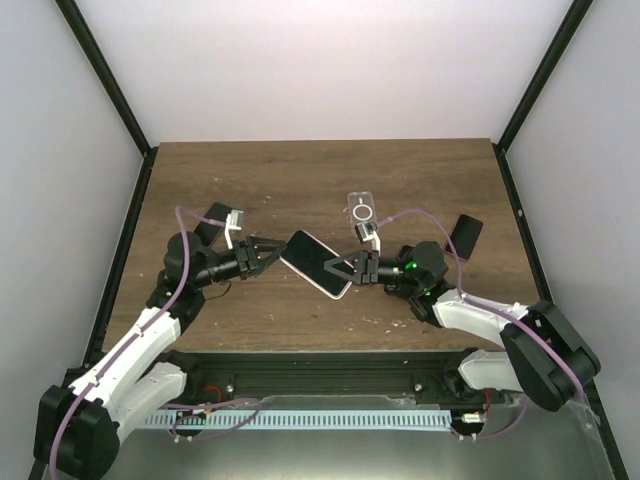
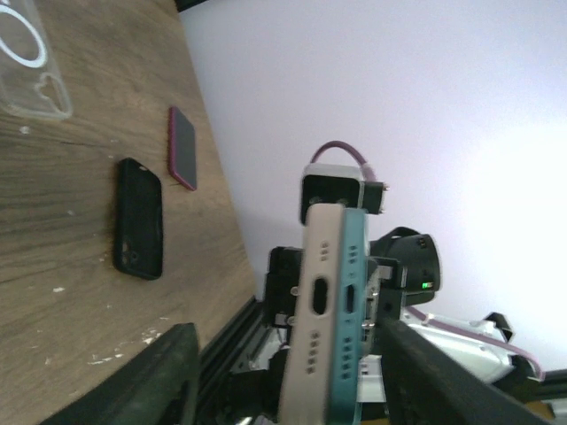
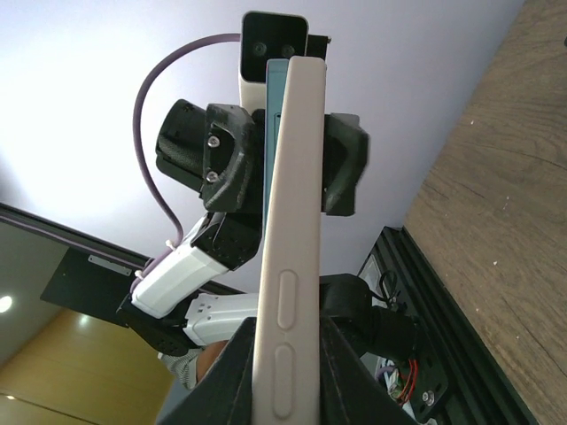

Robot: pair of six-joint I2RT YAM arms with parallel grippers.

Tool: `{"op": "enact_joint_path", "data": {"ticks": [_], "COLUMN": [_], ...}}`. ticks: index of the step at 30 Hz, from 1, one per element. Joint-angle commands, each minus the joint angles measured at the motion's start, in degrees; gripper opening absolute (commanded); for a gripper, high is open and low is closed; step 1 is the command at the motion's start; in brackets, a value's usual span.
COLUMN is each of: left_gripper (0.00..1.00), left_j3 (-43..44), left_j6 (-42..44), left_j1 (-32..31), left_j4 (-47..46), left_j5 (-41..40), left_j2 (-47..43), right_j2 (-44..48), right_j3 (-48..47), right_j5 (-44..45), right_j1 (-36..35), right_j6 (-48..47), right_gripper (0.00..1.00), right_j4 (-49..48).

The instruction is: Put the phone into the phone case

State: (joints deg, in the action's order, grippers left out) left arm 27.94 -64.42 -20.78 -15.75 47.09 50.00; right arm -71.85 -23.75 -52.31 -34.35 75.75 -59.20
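A teal phone point(image 2: 352, 292) lies against a cream phone case point(image 2: 314, 301), and the pair is held flat above the table. In the top view the pair point(image 1: 315, 262) hangs between the two arms. My right gripper point(image 1: 342, 268) is shut on its right end. In the right wrist view the fingers point(image 3: 232, 372) clamp the cream case point(image 3: 291, 204), with the teal phone point(image 3: 274, 97) behind it. My left gripper point(image 1: 277, 254) is open. Its fingers point(image 2: 164, 376) stand wide on either side of the pair's left end, with gaps on both sides.
A clear case with a white ring point(image 1: 360, 210) lies on the wooden table point(image 1: 300, 180) behind the phone; it also shows in the left wrist view point(image 2: 27, 53). A black case point(image 2: 139, 217) and a red slab point(image 2: 182, 148) lie at the right. A dark slab point(image 1: 465, 237) lies at the left.
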Motion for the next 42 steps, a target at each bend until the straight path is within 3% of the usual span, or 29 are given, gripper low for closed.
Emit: {"op": "enact_joint_path", "data": {"ticks": [1, 7, 11, 13, 17, 20, 24, 29, 35, 39, 42], "left_gripper": [0.49, 0.2, 0.11, 0.17, 0.55, 0.62, 0.62, 0.48, 0.14, 0.02, 0.0], "left_j3": [-0.58, -1.09, -1.46, -1.4, -1.58, -1.88, -3.33, -4.13, -2.24, -0.44, 2.29], "left_j6": [-2.18, -2.45, -1.72, -1.36, -1.59, -2.2, -4.76, -6.84, -3.73, 0.47, 5.17], "left_j1": [0.08, -0.01, -0.06, -0.06, -0.06, -0.06, -0.19, -0.62, -0.76, -0.67, -0.67], "left_j4": [-6.64, -7.35, -6.73, -5.95, -4.73, -2.81, -5.76, -9.28, -6.9, -2.42, 4.21], "left_j5": [1.94, 2.57, 2.79, 2.75, 2.08, 1.85, 2.17, 2.21, 2.25, 2.11, 1.78], "left_j2": [0.12, 0.79, 0.72, 0.45, -0.99, -1.69, -1.85, -1.62, -0.67, 0.23, 1.21], "right_j2": [-1.0, -2.12, -2.49, -2.82, -2.74, -2.43, -2.66, -3.95, -5.18, -4.97, -4.67], "right_j3": [-3.26, -2.91, -2.6, -2.15, -2.1, -2.23, -2.34, -2.47, -2.25, -1.13, -0.59], "right_j5": [0.27, 0.98, 1.26, 1.49, 2.0, 2.25, 2.68, 2.69, 1.95, 1.92, 1.79], "right_j1": [-1.35, -1.94, -2.08, -2.13, -2.13, -2.13, -2.13, -2.34, -2.83, -2.85, -2.83], "right_j6": [0.81, 1.77, 2.35, 3.68, 4.87, 4.63, 4.84, 5.76, 5.65, 5.22, 4.84], "right_gripper": [0.12, 0.13, 0.13, 0.12, 0.12, 0.12, 0.12, 0.12, 0.17, 0.25, 0.25], "right_j4": [-5.64, -7.55, -8.44, -10.66, -12.57, -12.18, -12.52, -14.16, -14.03, -13.36, -13.09]}}
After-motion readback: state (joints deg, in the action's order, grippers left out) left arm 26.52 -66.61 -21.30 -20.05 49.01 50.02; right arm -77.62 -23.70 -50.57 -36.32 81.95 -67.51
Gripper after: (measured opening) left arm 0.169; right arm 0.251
